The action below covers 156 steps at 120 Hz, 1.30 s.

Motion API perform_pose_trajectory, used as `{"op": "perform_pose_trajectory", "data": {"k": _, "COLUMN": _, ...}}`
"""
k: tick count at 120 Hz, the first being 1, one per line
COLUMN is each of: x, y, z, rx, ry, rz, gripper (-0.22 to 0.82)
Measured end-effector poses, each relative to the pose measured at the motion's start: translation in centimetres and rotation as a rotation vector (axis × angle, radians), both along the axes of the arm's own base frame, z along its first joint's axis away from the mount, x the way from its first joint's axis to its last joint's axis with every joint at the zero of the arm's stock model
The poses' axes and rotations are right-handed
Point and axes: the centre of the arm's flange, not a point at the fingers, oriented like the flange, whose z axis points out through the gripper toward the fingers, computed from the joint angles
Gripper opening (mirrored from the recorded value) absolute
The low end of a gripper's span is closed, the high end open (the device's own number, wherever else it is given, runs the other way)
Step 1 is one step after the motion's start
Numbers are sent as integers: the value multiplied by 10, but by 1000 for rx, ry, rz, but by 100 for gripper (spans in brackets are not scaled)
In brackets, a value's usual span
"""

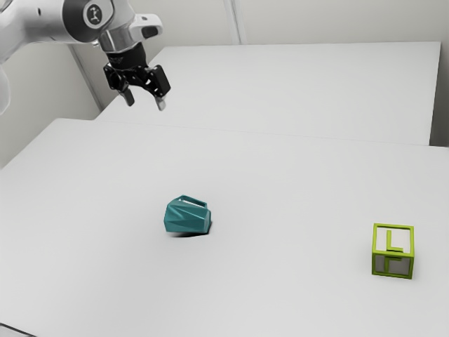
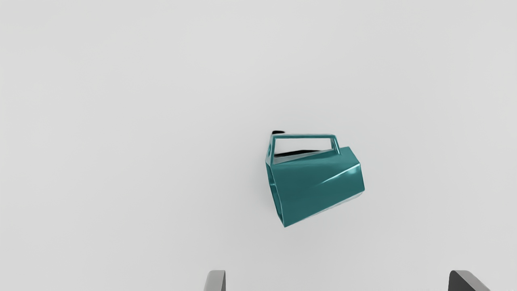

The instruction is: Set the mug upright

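Observation:
A teal faceted mug [image 1: 186, 216] lies on its side on the white table, left of centre in the exterior view. The black gripper [image 1: 145, 103] is well above the table, up and to the exterior view's left of the mug, and does not touch it. In the wrist view the mug [image 2: 319, 182] shows its angular handle and part of its open rim. Its fingers spread wide with nothing between them, the gripper [image 2: 337, 279] is open.
A green-edged cube with letters [image 1: 393, 251] rests on the table [image 1: 280, 281] toward the exterior view's right. Behind stands another white surface [image 1: 295, 88]. A dark thin edge [image 1: 15, 329] shows at the near left corner.

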Motion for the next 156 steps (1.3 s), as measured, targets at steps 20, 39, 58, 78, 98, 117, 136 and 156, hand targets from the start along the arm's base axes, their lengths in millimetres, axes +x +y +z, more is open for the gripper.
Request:
{"op": "perform_pose_trajectory", "data": {"k": 20, "x": -2, "y": 7, "z": 0, "rx": 8, "ry": 8, "rz": 10, "gripper": 60}}
{"op": "perform_pose_trajectory", "data": {"k": 39, "x": -13, "y": 16, "z": -4, "rx": -26, "ry": 29, "rz": 33, "gripper": 60}}
{"op": "perform_pose_trajectory", "data": {"k": 58, "x": -27, "y": 38, "z": -30, "rx": -137, "ry": 110, "rz": 98, "gripper": 60}}
{"op": "perform_pose_trajectory", "data": {"k": 78, "x": -48, "y": 66, "z": -80, "rx": -285, "ry": 223, "rz": 148, "gripper": 60}}
{"op": "perform_pose_trajectory", "data": {"k": 98, "x": -57, "y": 96, "z": -140, "rx": -451, "ry": 226, "rz": 160, "gripper": 60}}
{"op": "perform_pose_trajectory", "data": {"k": 117, "x": -69, "y": 127, "z": -184, "rx": -589, "ry": 179, "rz": 159, "gripper": 60}}
{"op": "perform_pose_trajectory", "data": {"k": 136, "x": -81, "y": 157, "z": -232, "rx": -694, "ry": 130, "rz": 168, "gripper": 60}}
{"op": "perform_pose_trajectory", "data": {"k": 156, "x": -80, "y": 151, "z": -267, "rx": -802, "ry": 73, "rz": 118, "gripper": 60}}
